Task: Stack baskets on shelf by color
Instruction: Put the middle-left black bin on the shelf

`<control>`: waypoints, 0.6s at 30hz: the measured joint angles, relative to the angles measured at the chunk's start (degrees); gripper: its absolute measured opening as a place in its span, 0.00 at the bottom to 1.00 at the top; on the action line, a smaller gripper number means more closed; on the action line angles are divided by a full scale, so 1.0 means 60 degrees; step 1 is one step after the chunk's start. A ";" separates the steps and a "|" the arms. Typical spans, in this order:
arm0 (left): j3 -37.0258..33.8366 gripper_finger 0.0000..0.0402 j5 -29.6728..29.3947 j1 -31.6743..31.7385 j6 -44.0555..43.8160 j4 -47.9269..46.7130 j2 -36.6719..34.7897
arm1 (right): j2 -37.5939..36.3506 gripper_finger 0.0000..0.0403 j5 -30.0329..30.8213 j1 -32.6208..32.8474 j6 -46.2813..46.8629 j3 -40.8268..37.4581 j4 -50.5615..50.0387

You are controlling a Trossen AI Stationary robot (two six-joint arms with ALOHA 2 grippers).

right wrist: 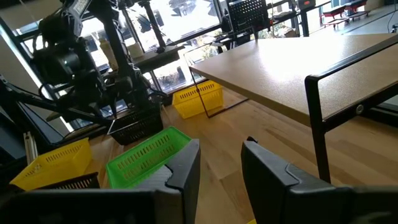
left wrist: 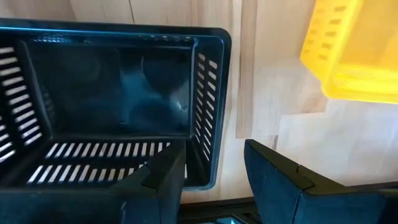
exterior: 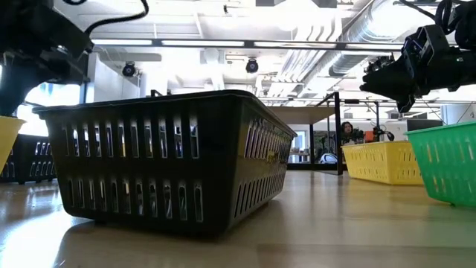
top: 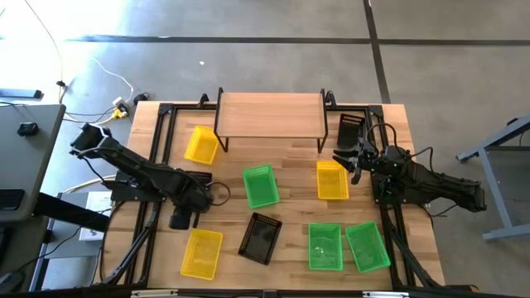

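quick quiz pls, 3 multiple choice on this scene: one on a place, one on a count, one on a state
1. Where do the two green baskets that lie side by side sit?
A. beside the right arm
B. beside the left arm
C. midway between the arms

2. How many yellow baskets are on the table?
A. one
B. three
C. five

3. What state is the right gripper in?
A. shut on a yellow basket
B. shut on a green basket
C. open, holding nothing

Answers:
1. A, the high view shows the pair next to that arm.
2. B, the high view shows three, all apart from one another.
3. C, the right wrist view shows a gap between its fingers with nothing in it.
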 joint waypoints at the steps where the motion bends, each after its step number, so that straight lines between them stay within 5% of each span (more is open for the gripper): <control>1: 0.0000 0.39 -0.0003 0.0000 -0.0001 0.0000 0.0121 | -0.0004 0.26 0.0000 0.0003 0.0003 0.0000 0.0003; 18: 0.0000 0.39 -0.0011 0.0004 0.0002 0.0531 0.0806 | -0.0004 0.26 0.0001 0.0003 0.0002 0.0000 0.0003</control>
